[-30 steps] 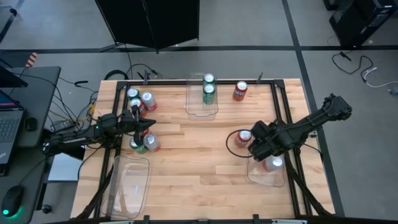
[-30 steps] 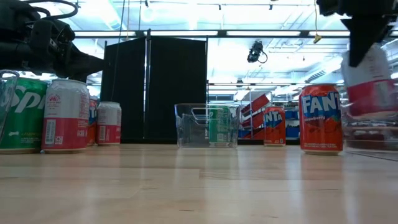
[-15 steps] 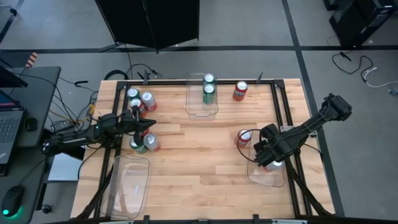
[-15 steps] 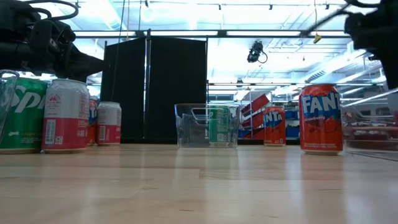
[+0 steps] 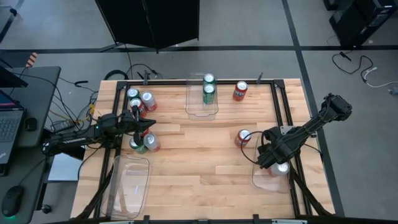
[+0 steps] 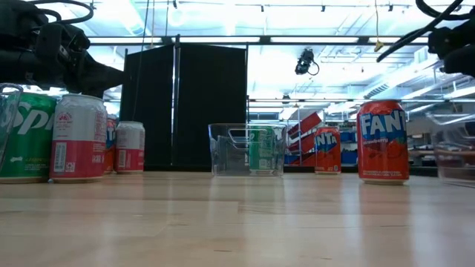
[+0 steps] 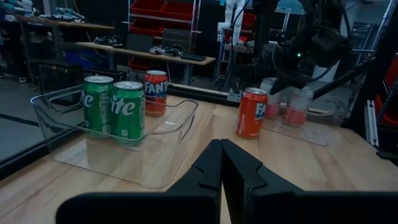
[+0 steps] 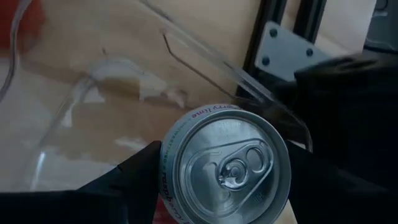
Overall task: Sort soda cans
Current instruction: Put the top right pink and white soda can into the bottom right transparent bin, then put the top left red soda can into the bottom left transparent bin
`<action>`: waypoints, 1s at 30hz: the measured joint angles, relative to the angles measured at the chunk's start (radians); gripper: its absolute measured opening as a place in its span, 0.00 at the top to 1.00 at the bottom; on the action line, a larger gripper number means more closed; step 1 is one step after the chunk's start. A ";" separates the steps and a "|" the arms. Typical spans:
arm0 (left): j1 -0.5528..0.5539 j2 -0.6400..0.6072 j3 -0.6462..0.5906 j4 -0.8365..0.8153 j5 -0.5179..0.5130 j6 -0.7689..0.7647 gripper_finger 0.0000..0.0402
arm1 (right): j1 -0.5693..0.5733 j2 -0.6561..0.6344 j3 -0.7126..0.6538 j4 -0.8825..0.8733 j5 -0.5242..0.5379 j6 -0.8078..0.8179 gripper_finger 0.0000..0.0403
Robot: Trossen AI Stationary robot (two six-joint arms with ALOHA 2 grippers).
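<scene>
Silver-white cylindrical metal soda can (image 8: 225,165) stands upright in the clear plastic rectangular tray (image 5: 262,182) at the table's right edge, flanked by the right gripper (image 8: 217,180), fingers spread wide. Likely light, rigid, slippery; best grasped across its sidewall. Left gripper (image 7: 221,163) closed, empty.

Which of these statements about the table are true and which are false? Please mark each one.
1. Two green cans stand in the clear tray at the far edge. True.
2. The left gripper is wide open. False: it is shut.
3. The right gripper is around a silver can in the right tray. True.
4. The near left tray holds three cans. False: it holds none.
</scene>
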 joint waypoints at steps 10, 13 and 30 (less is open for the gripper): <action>0.000 0.000 0.000 0.000 0.000 0.000 0.97 | -0.002 0.000 0.006 -0.018 -0.053 -0.063 0.07; 0.000 0.000 0.000 0.000 0.000 0.000 0.97 | -0.005 0.000 0.032 -0.016 -0.053 -0.087 0.12; 0.000 0.112 0.127 -0.078 0.061 0.032 0.97 | -0.156 0.000 0.232 -0.013 0.134 -0.461 0.46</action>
